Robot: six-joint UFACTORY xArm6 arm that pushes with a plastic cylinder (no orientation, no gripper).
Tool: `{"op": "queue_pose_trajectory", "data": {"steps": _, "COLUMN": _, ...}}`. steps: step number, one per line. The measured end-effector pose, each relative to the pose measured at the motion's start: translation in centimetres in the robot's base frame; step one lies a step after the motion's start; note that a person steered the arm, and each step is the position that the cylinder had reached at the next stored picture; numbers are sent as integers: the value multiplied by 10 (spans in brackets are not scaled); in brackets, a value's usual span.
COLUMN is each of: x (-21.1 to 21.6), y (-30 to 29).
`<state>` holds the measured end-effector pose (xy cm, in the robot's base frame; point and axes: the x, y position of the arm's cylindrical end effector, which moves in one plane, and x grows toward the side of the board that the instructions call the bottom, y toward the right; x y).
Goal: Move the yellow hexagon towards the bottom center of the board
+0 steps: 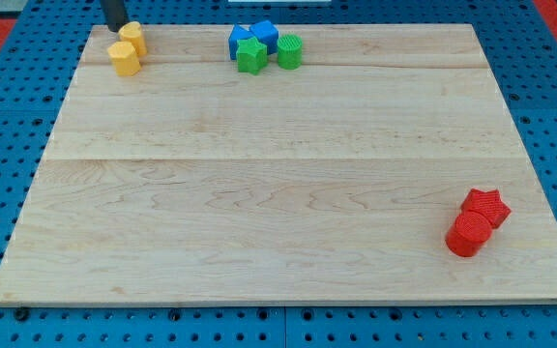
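Yellow hexagon (124, 58) sits near the board's top left corner, far from the bottom centre where the task wants it. Touching it on its upper right is a second yellow block (132, 37), whose shape is hard to make out. The rod's tip (115, 29) stands just above and slightly left of that pair, at the board's (259, 193) top edge, close to the second yellow block; whether it touches is unclear. The arm carries no pincer, only the rod, so nothing is grasped or released.

Further along the top edge lie two blue blocks (256, 38) with a green star-like block (251, 56) and a green rounded block (289, 50) huddled together. Near the bottom right corner rest a red star (484, 207) and a red cylinder (466, 235), touching.

The likely risk is that a push from this spot drives both yellow blocks together, or strikes the hexagon off-centre so it spins aside. The long trip across the board also gives it room to slip off the tip.
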<state>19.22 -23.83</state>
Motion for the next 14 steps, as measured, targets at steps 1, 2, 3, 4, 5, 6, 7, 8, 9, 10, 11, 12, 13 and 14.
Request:
{"op": "queue_pose_trajectory", "data": {"steps": 1, "x": 10, "y": 0}}
{"op": "queue_pose_trajectory", "data": {"steps": 2, "x": 34, "y": 0}}
{"op": "queue_pose_trajectory", "data": {"steps": 3, "x": 50, "y": 10}}
{"op": "queue_pose_trajectory", "data": {"steps": 4, "x": 64, "y": 26}}
{"op": "queue_pose_trajectory", "data": {"steps": 5, "x": 78, "y": 29}}
{"op": "queue_pose_trajectory", "data": {"steps": 6, "x": 86, "y": -8}}
{"op": "queue_pose_trajectory", "data": {"steps": 7, "x": 104, "y": -18}}
{"op": "queue_pose_trajectory", "data": {"steps": 8, "x": 111, "y": -16}}
{"op": "queue_pose_trajectory", "data": {"steps": 9, "x": 94, "y": -16}}
{"op": "queue_pose_trajectory", "data": {"steps": 10, "x": 87, "y": -14}}
{"op": "queue_pose_trajectory", "data": {"steps": 11, "x": 90, "y": -11}}
{"op": "queue_pose_trajectory", "data": {"steps": 12, "x": 98, "y": 14}}
{"op": "queue_pose_trajectory", "data": {"steps": 13, "x": 103, "y": 46}}
{"op": "queue_pose_trajectory", "data": {"steps": 14, "x": 109, "y": 81}}
